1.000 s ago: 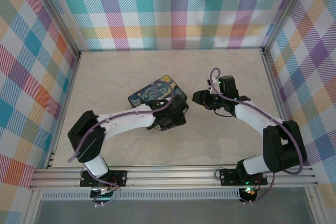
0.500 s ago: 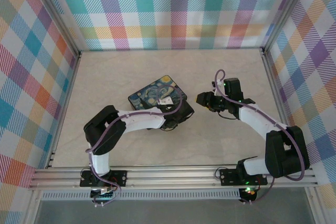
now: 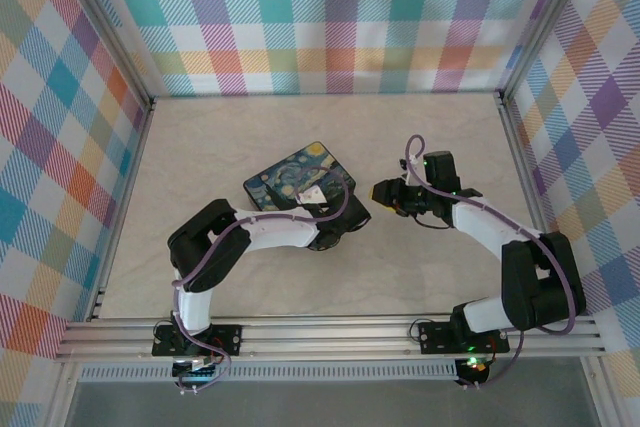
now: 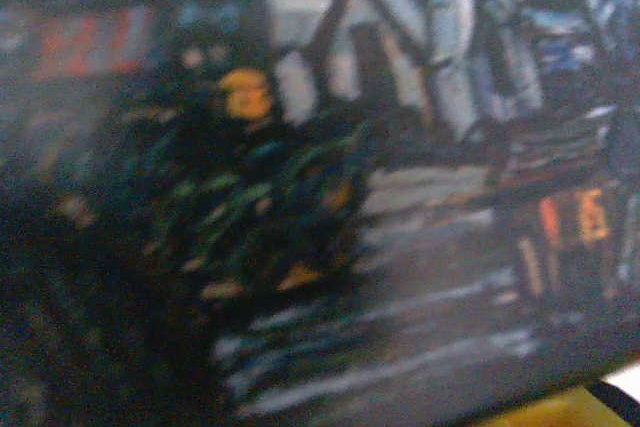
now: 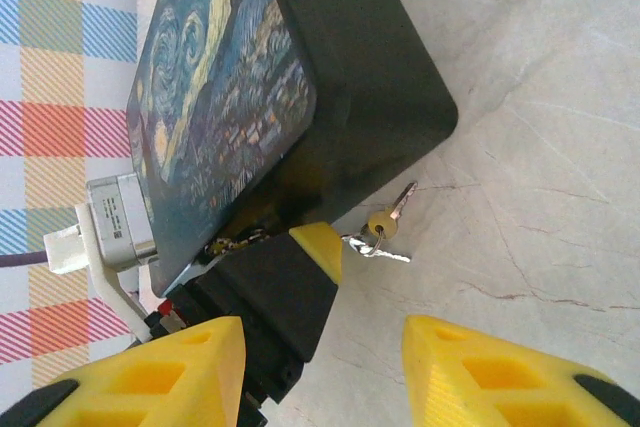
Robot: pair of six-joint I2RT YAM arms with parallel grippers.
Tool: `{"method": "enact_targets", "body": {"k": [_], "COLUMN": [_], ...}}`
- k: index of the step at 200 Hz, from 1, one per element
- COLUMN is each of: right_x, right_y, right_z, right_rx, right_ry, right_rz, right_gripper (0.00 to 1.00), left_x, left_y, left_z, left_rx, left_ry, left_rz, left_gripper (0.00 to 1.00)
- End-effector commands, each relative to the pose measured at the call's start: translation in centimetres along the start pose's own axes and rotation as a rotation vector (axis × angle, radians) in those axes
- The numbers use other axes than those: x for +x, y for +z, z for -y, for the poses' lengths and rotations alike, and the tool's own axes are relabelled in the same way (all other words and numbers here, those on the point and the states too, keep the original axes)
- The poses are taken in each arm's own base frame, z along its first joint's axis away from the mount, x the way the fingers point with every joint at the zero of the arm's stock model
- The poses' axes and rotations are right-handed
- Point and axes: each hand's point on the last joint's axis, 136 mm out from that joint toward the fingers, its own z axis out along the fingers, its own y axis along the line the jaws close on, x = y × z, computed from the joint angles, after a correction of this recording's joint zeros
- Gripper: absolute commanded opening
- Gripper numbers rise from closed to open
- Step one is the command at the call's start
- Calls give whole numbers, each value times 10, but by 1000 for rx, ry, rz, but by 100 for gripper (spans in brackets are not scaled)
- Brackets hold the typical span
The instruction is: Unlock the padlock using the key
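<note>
The right claw (image 5: 322, 342) stands partly open, holding nothing. At its one o'clock the key (image 5: 393, 207) lies on the table (image 5: 540, 147), thin, silvery and ringed. Its shaft points to one o'clock, just beside the painted tin (image 5: 330, 67). I cannot tell the left claw (image 3: 350, 219)'s grip.

Right wrist view: left claw (image 5: 300, 247) partly hidden behind right claw's finger — jaw gap unreadable; right claw (image 5: 325, 332) fingers run off bottom edge; key (image 5: 385, 224) teeth too small to read. Left wrist view: tin's paint blurred to smears, yellow fingertip (image 4: 565, 409) cut by bottom edge.
</note>
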Motion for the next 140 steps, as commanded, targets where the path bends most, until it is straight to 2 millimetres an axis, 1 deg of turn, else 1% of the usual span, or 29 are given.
{"method": "enact_targets", "body": {"k": [1,20,29,39,52,79,100,140], "right_x": [6,9,10,11,14,19,23,32], "right_y": [2,1,0,0,0,0,0,-4], "right_z": [1,2,2,3,2,5,3,0], "right_rx": [-28,-27,-27,-26,-31,-39,-56,-83], "right_ry": [-13,-16,-20,-21,-24,-15,-5,-3], "right_rz": [-21,-27,-28,-30,-35,-41,-50,-61], "right_gripper": [44,45,45,45,45,44,44,44], "left_x": [0,-1,-2,-2,-3,-9,-15,-18], "left_y": [5,5,5,4,2,-7,-16,-26], "left_z": [-3,-7,-8,-10,-9,-6,1,13], "left_rx": [-22,-36,-39,-45,-47,-32,-19,26], "left_ry": [-12,-17,-18,-14,-4,7,32,57], "left_rz": [50,56,58,57,56,58,52,-43], "left_gripper": [42,37,34,28,25,20,16,8]}}
